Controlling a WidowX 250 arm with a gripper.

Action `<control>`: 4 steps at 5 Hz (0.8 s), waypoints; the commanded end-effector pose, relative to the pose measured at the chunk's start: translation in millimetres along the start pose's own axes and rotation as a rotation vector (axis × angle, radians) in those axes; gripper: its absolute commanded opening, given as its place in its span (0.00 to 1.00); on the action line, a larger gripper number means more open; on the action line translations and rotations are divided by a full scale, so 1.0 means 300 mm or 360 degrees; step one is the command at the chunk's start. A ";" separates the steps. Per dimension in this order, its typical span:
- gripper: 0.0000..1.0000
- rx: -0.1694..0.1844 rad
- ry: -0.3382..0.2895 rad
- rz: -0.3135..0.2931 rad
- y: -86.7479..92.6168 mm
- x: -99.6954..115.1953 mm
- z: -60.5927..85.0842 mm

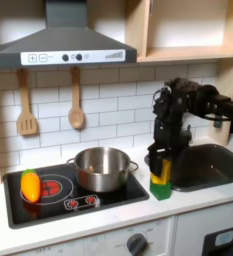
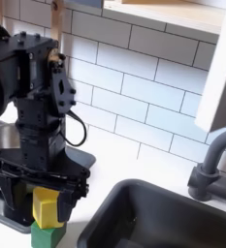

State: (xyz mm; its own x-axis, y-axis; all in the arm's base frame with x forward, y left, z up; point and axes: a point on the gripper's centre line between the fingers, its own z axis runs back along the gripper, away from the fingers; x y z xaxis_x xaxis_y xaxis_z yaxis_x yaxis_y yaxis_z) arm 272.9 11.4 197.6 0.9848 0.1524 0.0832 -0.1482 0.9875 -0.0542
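Observation:
A yellow block (image 1: 161,172) (image 2: 47,206) stands on top of a green block (image 1: 161,191) (image 2: 47,236) on the white counter between the hob and the sink. My black gripper (image 1: 160,160) (image 2: 48,199) points straight down over it. One finger is on each side of the yellow block, and the jaws are fully open. The yellow block stands upright on the green one. In the first exterior view the wrist hides the top of the yellow block.
A steel pot (image 1: 101,168) sits on the black hob (image 1: 48,195), with an orange-yellow toy (image 1: 29,185) at the first exterior view's left. The sink basin (image 1: 210,165) (image 2: 163,218) and its grey tap (image 2: 213,165) lie just right of the blocks. Wooden utensils (image 1: 76,105) hang on the tiled wall.

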 end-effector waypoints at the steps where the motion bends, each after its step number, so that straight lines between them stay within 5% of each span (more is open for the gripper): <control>1: 1.00 0.0012 0.0020 0.0008 -0.007 0.013 -0.026; 4: 1.00 0.0024 0.0070 0.0039 -0.033 0.031 -0.066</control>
State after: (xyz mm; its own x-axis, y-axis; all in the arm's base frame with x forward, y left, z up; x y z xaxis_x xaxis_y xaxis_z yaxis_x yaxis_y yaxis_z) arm 285.9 2.6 179.9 0.9837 0.1748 0.0418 -0.1730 0.9840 -0.0429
